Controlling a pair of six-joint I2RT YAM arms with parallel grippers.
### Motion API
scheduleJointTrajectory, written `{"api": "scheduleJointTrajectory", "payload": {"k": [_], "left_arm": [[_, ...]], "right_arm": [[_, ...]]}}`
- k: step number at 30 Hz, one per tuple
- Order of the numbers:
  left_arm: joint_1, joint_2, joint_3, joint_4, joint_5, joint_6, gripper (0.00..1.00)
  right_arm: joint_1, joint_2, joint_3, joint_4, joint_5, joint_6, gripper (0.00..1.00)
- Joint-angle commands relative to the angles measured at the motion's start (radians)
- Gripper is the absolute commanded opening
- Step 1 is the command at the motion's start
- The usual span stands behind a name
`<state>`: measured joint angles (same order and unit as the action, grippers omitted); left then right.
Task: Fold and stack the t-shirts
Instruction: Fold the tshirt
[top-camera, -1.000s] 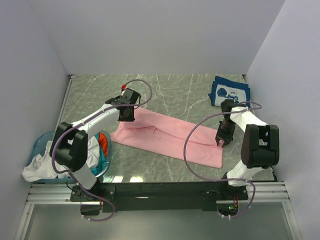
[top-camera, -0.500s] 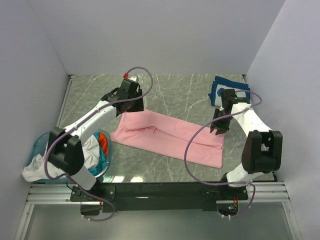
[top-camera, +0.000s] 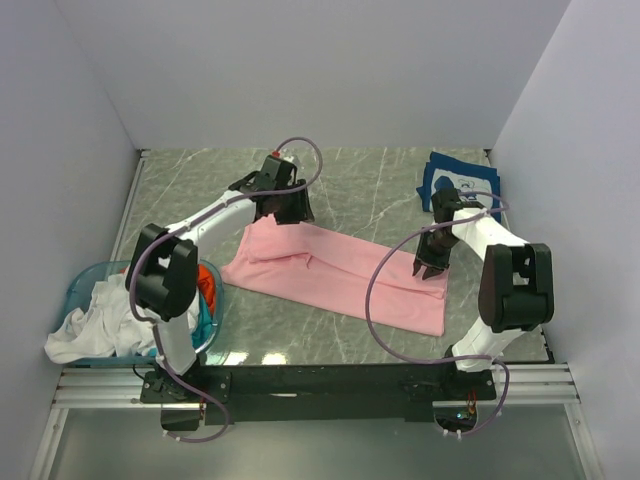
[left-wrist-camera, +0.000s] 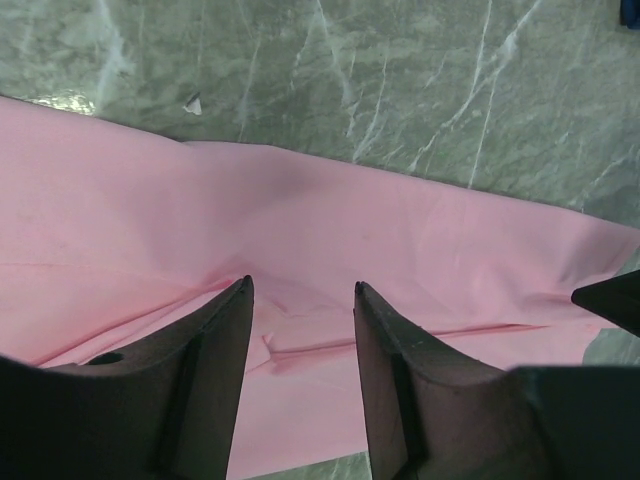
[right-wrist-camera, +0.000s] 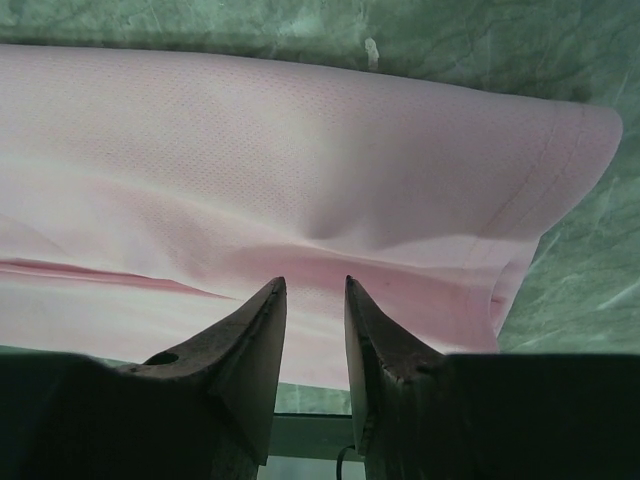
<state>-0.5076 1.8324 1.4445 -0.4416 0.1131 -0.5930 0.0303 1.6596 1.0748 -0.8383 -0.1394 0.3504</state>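
Top view: pink tee (top-camera: 330, 270) lies mid-table as a long folded strip, running far-left to near-right on the green marbled table (top-camera: 370, 185); left gripper (top-camera: 289, 213) over its far-left end, right gripper (top-camera: 431, 270) over its right end; navy tee (top-camera: 462, 182) with white print folded flat at far right, well apart; translucent blue basket (top-camera: 84, 276) near left holds a crumpled white tee (top-camera: 85, 328) and an orange tee (top-camera: 206, 284).

Left wrist: left gripper (left-wrist-camera: 300, 285) jaws stand apart, nothing between them, tips above the cloth; pink surface smooth and matte, one seam line and a soft crease under the tips; far edge straight against the stone.

Right wrist: right gripper (right-wrist-camera: 311, 282) jaws narrowly apart, no cloth between them as far as I can see; fine knit texture, stitched hem curving round the right end, shallow pucker just beyond the tips.

Handling, my read: light, limp, layered; it will sag and may slide on the slick stone; pinch both ends through all layers at the edges and lift together, or the strip unfolds; next fold likely end over end.
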Motion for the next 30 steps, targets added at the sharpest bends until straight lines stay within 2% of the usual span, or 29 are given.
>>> {"api": "scheduleJointTrajectory", "payload": {"k": [1,9,18,23,30], "left_arm": [[-0.006,0.031,0.04,0.04,0.053,-0.03,0.51],[-0.008,0.087,0.073,0.014,0.008,0.005,0.51],[-0.008,0.11,0.077,0.018,0.028,-0.033,0.51],[-0.008,0.09,0.036,-0.002,0.01,-0.044,0.5],[-0.009,0.06,-0.05,0.049,-0.001,-0.083,0.5]], "right_arm": [[0.017,0.009,-0.01,0.01,0.015,0.007,0.37],[0.052,0.009,-0.049,0.002,0.037,0.022,0.36],[0.068,-0.012,-0.078,-0.005,0.035,0.028,0.35],[0.076,-0.037,-0.096,-0.01,0.031,0.035,0.35],[0.086,-0.055,-0.131,-0.001,0.029,0.039,0.35]]}}
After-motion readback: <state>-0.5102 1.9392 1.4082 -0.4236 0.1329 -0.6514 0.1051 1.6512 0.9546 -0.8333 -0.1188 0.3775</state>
